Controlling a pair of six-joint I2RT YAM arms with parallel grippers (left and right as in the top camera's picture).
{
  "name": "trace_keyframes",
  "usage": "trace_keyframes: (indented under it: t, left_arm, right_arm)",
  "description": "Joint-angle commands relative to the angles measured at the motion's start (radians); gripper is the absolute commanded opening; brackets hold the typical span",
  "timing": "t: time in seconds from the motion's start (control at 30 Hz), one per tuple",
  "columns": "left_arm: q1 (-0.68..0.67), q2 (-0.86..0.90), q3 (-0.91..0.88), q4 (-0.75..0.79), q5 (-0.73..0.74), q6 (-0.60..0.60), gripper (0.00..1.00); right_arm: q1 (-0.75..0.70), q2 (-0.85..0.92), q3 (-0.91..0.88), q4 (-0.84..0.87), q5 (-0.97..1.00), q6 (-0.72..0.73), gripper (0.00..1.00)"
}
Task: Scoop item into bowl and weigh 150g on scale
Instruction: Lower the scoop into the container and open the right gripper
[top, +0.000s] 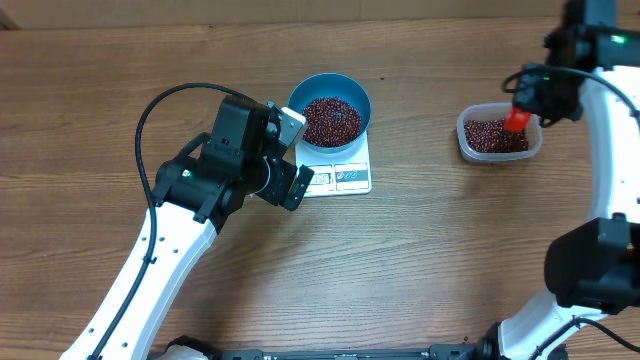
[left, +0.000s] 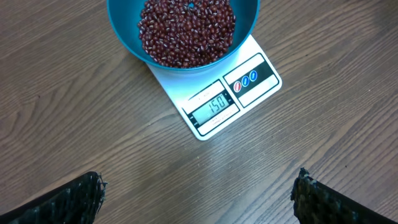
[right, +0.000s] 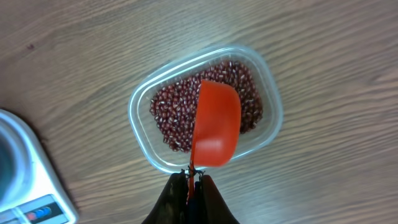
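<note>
**Overhead view.** We see the blue bowl (top: 364, 100) standing on the far part of the white scale (top: 350, 180), near the middle of the wooden worktop (top: 420, 260). The bowl holds a heap of red-brown beans (top: 331, 120). The left pincer (top: 294, 153) hangs just beside the scale's left edge as seen from above. Its jaws are spread wide and grip nothing. One finger lies close to the bowl's rim, the other near the front left corner of the scale. Neither finger touches.

**Left wrist view.** The two dark fingertips (left: 74, 199) sit in the lower corners, well apart, with bare wood between them. Bowl and scale lie ahead of this pincer and clear of it. The scale's display (left: 214, 106) sits on the edge nearest the pincer and reads 150, with the blue-marked buttons beside it.

**Right wrist view.** The right pincer (right: 191, 186) has its jaws closed tight on the handle of a red scoop (right: 216, 124). The scoop reaches forward from the fingertips over a clear plastic tub (right: 140, 99) that holds more beans. We cannot tell whether the scoop touches them. A corner of the scale shows at the lower left edge, apart from the tub. Overhead, this pincer and the tub stand at the far right of the worktop, well apart from bowl and scale.
</note>
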Motion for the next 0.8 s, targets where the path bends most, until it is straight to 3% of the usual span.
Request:
trace_keyframes:
  t: [0.0,0.2,0.3,0.4,0.5,0.6,0.77]
  left_arm:
    - [-0.006,0.006,0.001,0.002,0.015,0.019,1.00]
    - [-0.006,0.006,0.001,0.002,0.014,0.019,0.99]
    - [-0.006,0.006,0.001,0.002,0.015,0.019,1.00]
    - [-0.006,0.006,0.001,0.002,0.015,0.019,1.00]
    - [-0.006,0.006,0.001,0.002,0.014,0.019,1.00]
    - [-0.006,0.006,0.001,0.002,0.015,0.019,1.00]
    - [-0.006,0.006,0.001,0.002,0.015,0.019,0.99]
  right_arm:
    - [-0.057,-0.026,-0.066,0.030,-0.196,0.010,0.04]
    - [-0.127,-0.026,-0.220,0.168,-0.384,0.010,0.05]
    - [-0.141,-0.026,-0.252,0.203,-0.418,0.010,0.17]
    - [-0.141,-0.026,-0.254,0.202,-0.416,0.010,0.37]
    - [-0.141,-0.026,-0.255,0.192,-0.407,0.010,0.64]
    - [-0.141,-0.026,-0.255,0.168,-0.363,0.010,0.75]
    - [-0.141,-0.026,-0.257,0.131,-0.288,0.010,0.79]
